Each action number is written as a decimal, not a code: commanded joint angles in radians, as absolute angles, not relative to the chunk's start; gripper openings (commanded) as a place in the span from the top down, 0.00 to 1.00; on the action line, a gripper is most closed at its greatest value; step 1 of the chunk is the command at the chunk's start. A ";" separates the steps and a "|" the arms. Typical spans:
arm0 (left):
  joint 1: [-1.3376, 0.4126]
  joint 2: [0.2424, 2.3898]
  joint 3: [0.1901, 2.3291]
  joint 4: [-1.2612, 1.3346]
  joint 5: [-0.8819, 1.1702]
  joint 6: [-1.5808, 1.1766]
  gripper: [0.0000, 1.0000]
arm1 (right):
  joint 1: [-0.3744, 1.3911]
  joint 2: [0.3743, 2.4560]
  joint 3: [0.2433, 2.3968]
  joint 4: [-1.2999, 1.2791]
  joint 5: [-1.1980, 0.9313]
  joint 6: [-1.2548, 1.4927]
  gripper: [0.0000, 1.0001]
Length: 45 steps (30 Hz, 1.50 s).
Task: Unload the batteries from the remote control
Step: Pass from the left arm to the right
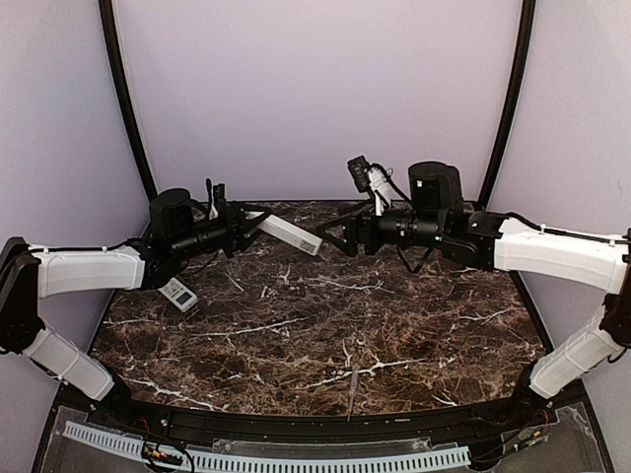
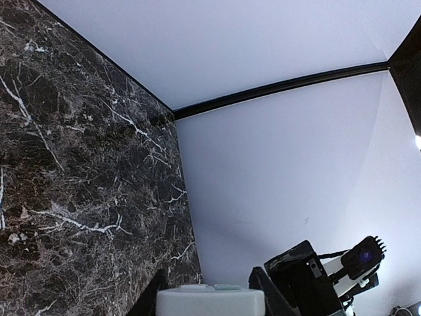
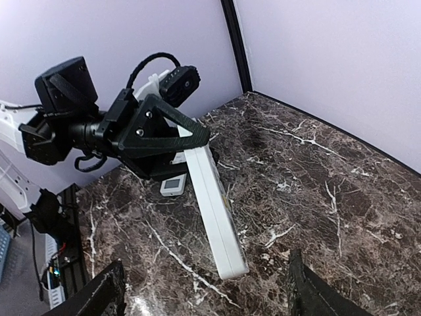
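We saw both arms stretched level toward each other, the left gripper [image 1: 246, 223] clamped on one end of the remote [image 1: 291, 234], holding it aloft. The right gripper [image 1: 330, 236] gaped wide just off the remote's free end. Whether batteries sat inside, we could not tell.

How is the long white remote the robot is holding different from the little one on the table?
The long remote is held up in the air by the left gripper; the little remote lies flat on the table. The long remote is slim and much longer; the little remote is short. Both are white.
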State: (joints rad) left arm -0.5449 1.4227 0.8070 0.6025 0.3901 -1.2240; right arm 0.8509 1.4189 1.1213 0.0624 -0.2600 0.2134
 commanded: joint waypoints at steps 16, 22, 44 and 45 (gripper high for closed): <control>-0.540 1.354 0.784 0.580 0.367 -1.292 1.00 | 0.917 1.638 1.177 0.180 -0.061 0.085 0.33; -0.537 1.354 0.786 0.579 0.390 -1.303 1.00 | 0.886 1.642 1.152 0.247 -0.142 0.084 0.37; -0.534 1.373 0.816 0.569 0.456 -1.321 1.00 | 0.870 1.722 1.205 0.317 -0.345 0.071 0.67; -0.533 1.374 0.816 0.568 0.457 -1.321 1.00 | 0.869 1.723 1.204 0.323 -0.350 0.075 0.69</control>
State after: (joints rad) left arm -0.5404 1.3907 0.7921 0.5640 0.4332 -1.3136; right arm 0.8799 1.7111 1.1728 0.2642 -0.3126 0.0643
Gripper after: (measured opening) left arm 0.370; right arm 0.339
